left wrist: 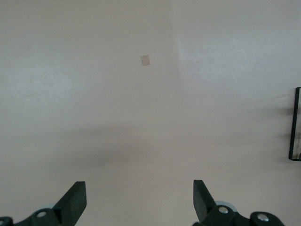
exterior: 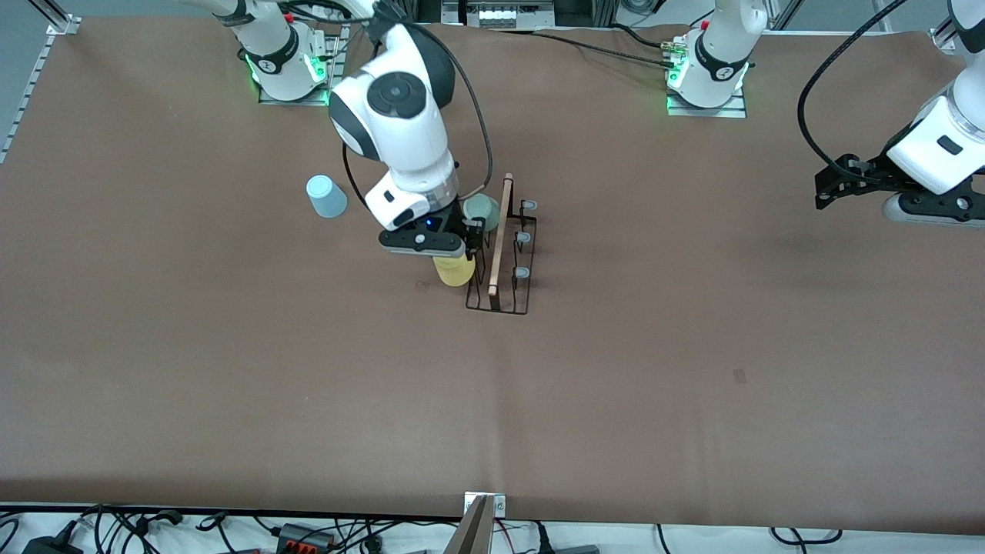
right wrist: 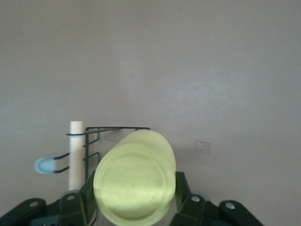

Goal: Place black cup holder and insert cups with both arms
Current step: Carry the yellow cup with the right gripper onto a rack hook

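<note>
Nearest the camera stood the black cup holder (exterior: 504,254) mid-bench (exterior: 231,369). Right hand (exterior: 454,258) gripped the yellow cup (right wrist: 135,176) beside it; the mint cup (exterior: 483,209) hung on the holder, the blue cup (exterior: 326,195) nearby. Left hand (left wrist: 139,202) waited, fingers wide.

you have the black cup holder (exterior: 509,254) standing near the middle of the table (exterior: 692,385), and it is the main obstacle. on its side toward the right arm's end, the right gripper (exterior: 462,250) is clamped on the yellow cup (exterior: 455,271) just beside the rack, with the mint green cup (exterior: 481,209) close by, so that side is crowded. the light blue cup (exterior: 326,195) stands apart, toward the right arm's end. the rack's side toward the left arm's end shows bare pegs and open table. the left gripper (exterior: 835,185), fingers spread, hangs over bare table at the left arm's end.
</note>
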Robot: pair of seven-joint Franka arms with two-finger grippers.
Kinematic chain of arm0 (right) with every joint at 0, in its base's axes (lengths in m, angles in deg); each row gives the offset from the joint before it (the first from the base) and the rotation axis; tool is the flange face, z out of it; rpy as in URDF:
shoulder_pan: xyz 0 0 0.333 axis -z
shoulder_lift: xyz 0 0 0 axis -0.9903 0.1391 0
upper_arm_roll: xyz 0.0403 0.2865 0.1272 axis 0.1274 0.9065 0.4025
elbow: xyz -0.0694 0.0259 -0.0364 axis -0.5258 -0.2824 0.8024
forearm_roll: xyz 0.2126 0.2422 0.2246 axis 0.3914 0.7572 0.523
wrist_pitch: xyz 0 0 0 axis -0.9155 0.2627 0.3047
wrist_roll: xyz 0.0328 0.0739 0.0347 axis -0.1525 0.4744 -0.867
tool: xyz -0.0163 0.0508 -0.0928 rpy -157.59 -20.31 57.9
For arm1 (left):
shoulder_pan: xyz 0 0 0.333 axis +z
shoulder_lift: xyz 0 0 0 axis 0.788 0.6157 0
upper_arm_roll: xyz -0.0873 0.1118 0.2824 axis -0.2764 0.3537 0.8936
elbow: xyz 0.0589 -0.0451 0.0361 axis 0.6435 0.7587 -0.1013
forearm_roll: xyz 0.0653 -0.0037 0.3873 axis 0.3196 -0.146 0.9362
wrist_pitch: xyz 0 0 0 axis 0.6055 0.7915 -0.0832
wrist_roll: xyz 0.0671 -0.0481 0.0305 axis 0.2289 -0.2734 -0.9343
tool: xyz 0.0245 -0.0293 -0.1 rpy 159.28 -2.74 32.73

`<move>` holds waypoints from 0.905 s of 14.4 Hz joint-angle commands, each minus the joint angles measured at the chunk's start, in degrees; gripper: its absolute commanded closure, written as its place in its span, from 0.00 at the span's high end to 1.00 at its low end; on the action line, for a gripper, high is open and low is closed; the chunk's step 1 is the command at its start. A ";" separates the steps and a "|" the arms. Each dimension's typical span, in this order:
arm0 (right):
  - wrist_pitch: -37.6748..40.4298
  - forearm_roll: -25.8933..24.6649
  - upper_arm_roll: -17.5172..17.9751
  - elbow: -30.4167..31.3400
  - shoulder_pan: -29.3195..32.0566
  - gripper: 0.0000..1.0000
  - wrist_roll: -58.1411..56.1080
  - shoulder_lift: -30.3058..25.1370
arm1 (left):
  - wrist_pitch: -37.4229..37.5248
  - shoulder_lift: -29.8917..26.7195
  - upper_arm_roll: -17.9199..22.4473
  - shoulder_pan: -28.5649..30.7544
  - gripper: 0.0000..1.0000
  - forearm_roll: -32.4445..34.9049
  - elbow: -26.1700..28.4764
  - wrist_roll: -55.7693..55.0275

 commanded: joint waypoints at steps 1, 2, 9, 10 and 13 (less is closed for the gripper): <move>-1.15 -1.66 -0.62 -1.75 -1.26 0.00 1.22 2.63 | 1.40 0.96 -0.58 0.42 1.00 -0.08 -2.07 1.10; -1.51 -1.48 -0.62 -1.75 -1.26 0.00 1.22 2.89 | 1.40 0.96 -0.58 0.42 1.00 -0.08 -2.07 1.10; -4.16 -1.04 -0.80 -1.84 -0.56 1.00 -0.19 2.30 | 1.57 1.04 -0.49 0.60 1.00 -1.22 -1.98 1.19; -1.01 -0.87 -0.89 -1.84 0.66 1.00 -0.54 0.11 | 1.57 1.04 -0.49 0.60 1.00 -1.23 -1.98 1.19; 11.28 1.92 -0.80 -1.66 7.15 1.00 -10.52 -8.58 | 1.66 1.04 -0.49 0.60 1.00 -1.23 -1.98 1.19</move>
